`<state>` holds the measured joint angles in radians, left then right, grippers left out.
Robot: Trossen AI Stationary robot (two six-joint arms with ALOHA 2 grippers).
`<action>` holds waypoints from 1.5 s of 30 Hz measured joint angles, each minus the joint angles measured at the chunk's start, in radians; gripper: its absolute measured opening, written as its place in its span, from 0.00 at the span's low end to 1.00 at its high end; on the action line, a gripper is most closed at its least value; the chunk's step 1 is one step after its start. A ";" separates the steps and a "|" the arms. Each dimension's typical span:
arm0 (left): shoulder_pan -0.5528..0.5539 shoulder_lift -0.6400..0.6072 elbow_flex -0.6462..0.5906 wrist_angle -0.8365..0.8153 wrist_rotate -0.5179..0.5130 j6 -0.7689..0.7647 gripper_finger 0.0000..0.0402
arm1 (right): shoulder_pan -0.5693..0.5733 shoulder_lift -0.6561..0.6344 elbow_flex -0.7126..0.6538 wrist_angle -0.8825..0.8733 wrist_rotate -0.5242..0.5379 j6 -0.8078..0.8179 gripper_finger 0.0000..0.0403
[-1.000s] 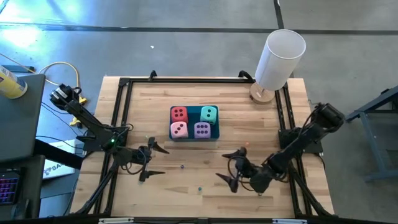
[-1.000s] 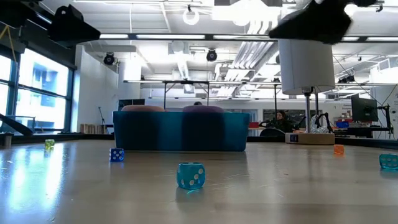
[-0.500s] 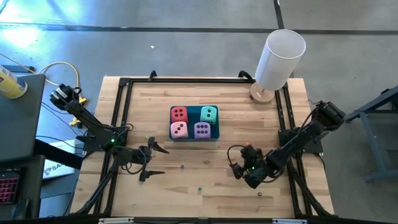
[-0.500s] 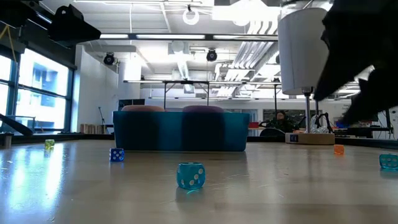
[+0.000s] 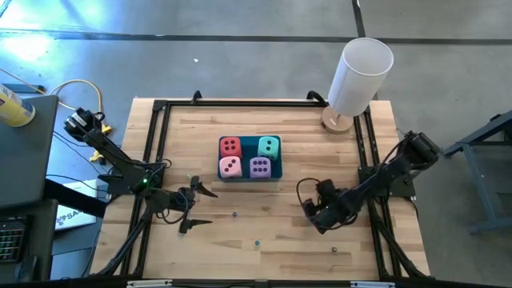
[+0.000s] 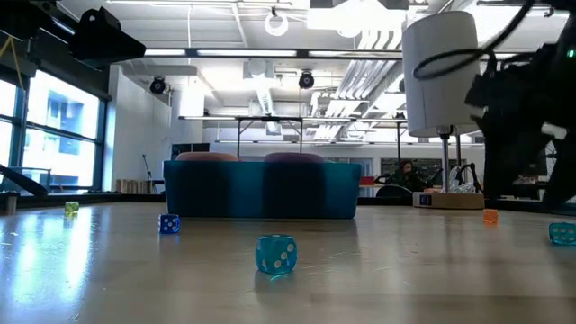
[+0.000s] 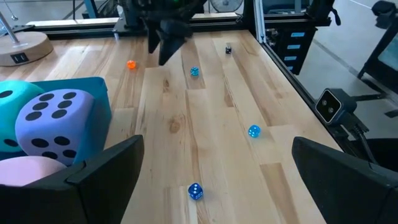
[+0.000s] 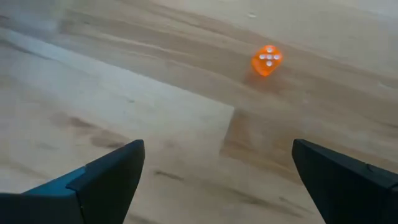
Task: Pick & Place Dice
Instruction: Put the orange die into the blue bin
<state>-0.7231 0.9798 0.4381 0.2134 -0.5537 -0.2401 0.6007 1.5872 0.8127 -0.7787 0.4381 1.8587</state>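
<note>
The blue tray (image 5: 276, 174) sits mid-table with all four dice resting inside it: red (image 5: 230, 146), teal (image 5: 270, 147), pink (image 5: 230, 166) and purple (image 5: 259, 166). The left wrist view sees the purple die (image 7: 56, 118), the teal die (image 7: 11, 115) and the pink die (image 7: 25, 173) close by. My left gripper (image 5: 204, 207) (image 7: 217, 142) is open, near and left of the tray. My right gripper (image 5: 314, 210) (image 8: 217, 149) is open too, near and right of the tray, pointing down at bare wood beside a tiny orange die (image 8: 267, 60).
Tiny dice lie scattered on the wood: blue (image 5: 234, 214), teal (image 5: 257, 242), dark (image 5: 334, 250), and in the low view teal (image 6: 275, 254) and blue (image 6: 168, 224). A white cylinder lamp (image 5: 360, 76) stands at the far right corner. A black frame (image 5: 156, 136) borders the table.
My right gripper has drawn back from the middle of the table toward the right edge and tipped from roughly level to pointing down at the wood. The dice and tray have kept still.
</note>
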 joint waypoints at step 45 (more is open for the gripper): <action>0.000 0.000 0.000 0.013 0.000 0.000 0.99 | -0.140 0.139 -0.001 0.011 0.116 -0.023 0.83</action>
<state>-0.7231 0.9799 0.4381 0.2263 -0.5539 -0.2400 0.4606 1.7264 0.8116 -0.7681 0.5537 1.8362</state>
